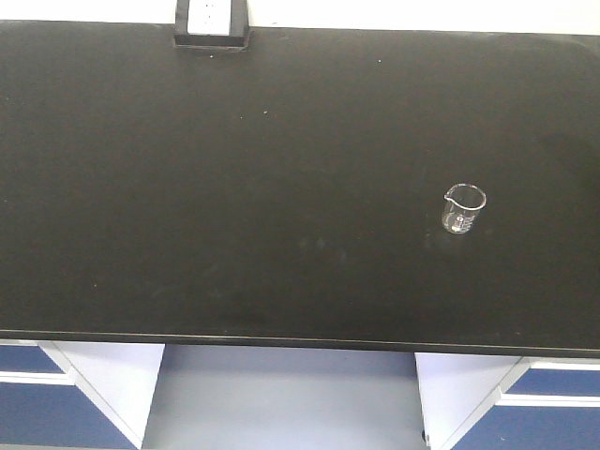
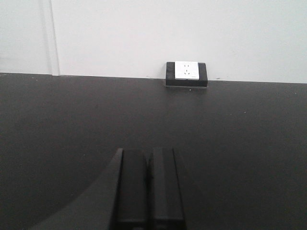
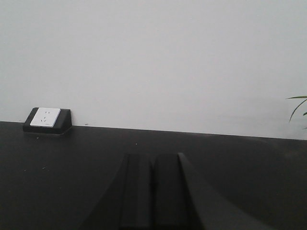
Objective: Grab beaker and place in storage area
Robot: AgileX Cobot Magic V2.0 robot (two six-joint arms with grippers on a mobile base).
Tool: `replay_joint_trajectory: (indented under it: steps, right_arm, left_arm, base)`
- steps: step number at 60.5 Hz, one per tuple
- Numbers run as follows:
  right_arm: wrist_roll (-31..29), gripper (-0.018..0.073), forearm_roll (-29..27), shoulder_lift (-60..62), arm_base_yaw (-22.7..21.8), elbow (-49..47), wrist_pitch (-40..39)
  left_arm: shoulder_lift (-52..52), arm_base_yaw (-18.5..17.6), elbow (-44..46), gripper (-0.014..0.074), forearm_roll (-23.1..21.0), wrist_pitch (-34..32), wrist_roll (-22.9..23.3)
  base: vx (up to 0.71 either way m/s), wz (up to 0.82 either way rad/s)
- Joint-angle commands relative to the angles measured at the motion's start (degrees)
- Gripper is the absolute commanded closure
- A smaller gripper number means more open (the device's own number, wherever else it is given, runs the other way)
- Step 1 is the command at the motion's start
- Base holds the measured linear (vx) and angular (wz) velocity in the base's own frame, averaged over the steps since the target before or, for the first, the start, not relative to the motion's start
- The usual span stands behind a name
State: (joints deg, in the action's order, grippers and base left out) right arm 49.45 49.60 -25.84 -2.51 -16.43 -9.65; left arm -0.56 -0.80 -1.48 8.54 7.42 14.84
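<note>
A small clear glass beaker (image 1: 464, 208) stands upright on the wide matte-black benchtop (image 1: 234, 187), right of centre and nearer the front edge. This benchtop is the storage area, with the black-framed white socket box (image 1: 211, 23) at its back edge. Neither gripper shows in the front view. In the left wrist view my left gripper (image 2: 148, 155) is shut and empty, low over the bench, facing the socket box (image 2: 186, 73). In the right wrist view my right gripper (image 3: 153, 160) is shut and empty. The beaker is out of both wrist views.
A white wall runs behind the bench (image 3: 168, 57). A green plant leaf (image 3: 298, 108) pokes in at the far right. Below the bench's front edge are blue drawer fronts (image 1: 37, 394) and white cabinet legs around a grey floor gap (image 1: 281, 398).
</note>
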Motion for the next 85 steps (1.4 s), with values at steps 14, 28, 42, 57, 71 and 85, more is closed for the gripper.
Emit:
replay_joint_trajectory:
  steps: [14,28,42,57,71,85]
  right_arm:
    - [-1.15,0.0563,0.58,-0.15,-0.15,-1.91,-2.23]
    - [-7.85,0.0563,-13.94,2.69,-0.15,3.24,-1.56]
    - [-31.25,0.0563,-40.55,17.4,-0.15,17.64,-1.75]
    - [-47.35,0.0563,-48.63,26.66,-0.18,18.75,10.59]
    - [-47.53,0.0563,-48.52,27.23,-0.18,18.75,11.71]
    - [-47.53,0.0563,-48.52,27.23,-0.18,18.75,11.8]
  left_arm:
    - [-1.04,-0.43,-1.25,0.0605,-0.32,-4.58,0.33]
    - [-1.04,-0.43,-1.25,0.0605,-0.32,-4.58,0.33]
    - [-1.04,-0.43,-1.25,0.0605,-0.32,-4.58,0.33]
    - [-1.05,-0.43,-1.25,0.0605,-0.32,-4.49,0.33]
    - [-0.98,-0.43,-1.25,0.0605,-0.32,-3.87,0.33]
    - [-0.98,-0.43,-1.25,0.0605,-0.32,-3.57,0.33]
  base:
    - [0.0,0.0]
    - [0.0,0.0]
    - [0.0,0.0]
    - [0.0,0.0]
    - [0.0,0.0]
    - [0.0,0.0]
